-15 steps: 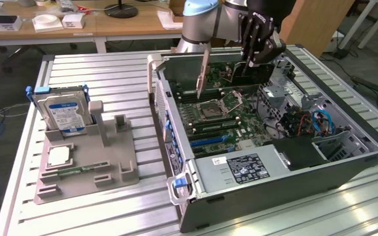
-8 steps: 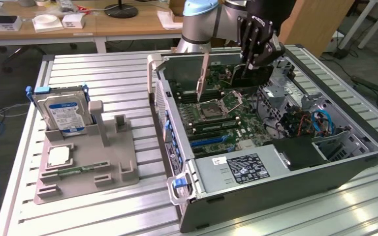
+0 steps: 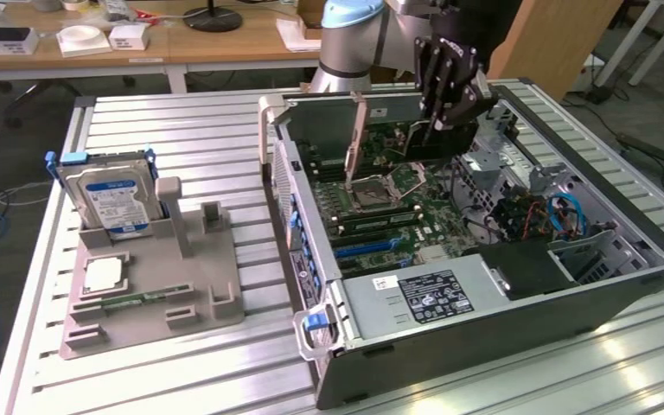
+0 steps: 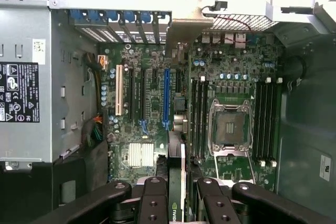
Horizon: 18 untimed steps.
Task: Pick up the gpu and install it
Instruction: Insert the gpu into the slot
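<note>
One card is in my grip: my tool (image 3: pixel 445 111) is clamped on the gpu (image 3: pixel 441 138), a dark flat card that hangs on edge below my fingers (image 3: pixel 462 79), above the open computer case (image 3: pixel 643 259). From my wrist I see the card's upper edge (image 4: pixel 175 182) running between my two finger pairs (image 4: pixel 155 203), with its silver bracket (image 4: pixel 185 31) out at the far end, by the row of blue-tabbed slot covers (image 4: pixel 118 20) at the case's rear wall. The card lies lengthwise over the motherboard (image 4: pixel 157 103), just beside the long blue slot (image 4: pixel 166 98) and between that slot and the empty processor socket (image 4: pixel 231 127). Whether its lower edge touches the board I cannot tell.

The case rests on its side on the ribbed metal counter (image 3: pixel 194 130), with the grey power supply (image 3: pixel 424 298) at its near end in the exterior view. Toward the exterior view's left, well apart from the case, a grey holder (image 3: pixel 153 290) stands on the counter. It carries a silver hard drive (image 3: pixel 111 201) with a blue-white label, standing on edge, and a processor chip (image 3: pixel 101 275) lying flat.
</note>
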Each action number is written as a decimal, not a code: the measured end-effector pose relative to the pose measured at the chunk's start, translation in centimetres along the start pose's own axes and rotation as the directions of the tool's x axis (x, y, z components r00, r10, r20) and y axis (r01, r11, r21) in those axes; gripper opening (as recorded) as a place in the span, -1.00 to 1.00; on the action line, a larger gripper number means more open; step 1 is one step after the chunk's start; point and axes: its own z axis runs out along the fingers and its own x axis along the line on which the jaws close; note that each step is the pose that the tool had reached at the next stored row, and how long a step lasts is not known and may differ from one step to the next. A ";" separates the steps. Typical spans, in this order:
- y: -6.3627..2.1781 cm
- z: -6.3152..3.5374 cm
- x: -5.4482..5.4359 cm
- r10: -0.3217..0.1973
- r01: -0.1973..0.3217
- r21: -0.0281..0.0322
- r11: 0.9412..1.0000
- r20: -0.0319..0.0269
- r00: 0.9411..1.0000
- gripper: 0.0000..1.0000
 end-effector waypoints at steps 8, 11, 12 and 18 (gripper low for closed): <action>0.06 0.20 0.0 0.000 0.000 0.001 1.000 -0.001 1.000 -0.47; 0.07 0.21 0.0 0.000 0.000 0.000 1.000 -0.002 1.000 -0.47; 0.08 0.22 0.0 0.000 0.000 0.001 1.000 -0.001 1.000 -0.47; 0.15 0.25 0.0 0.001 -0.001 0.001 1.000 -0.002 1.000 -0.47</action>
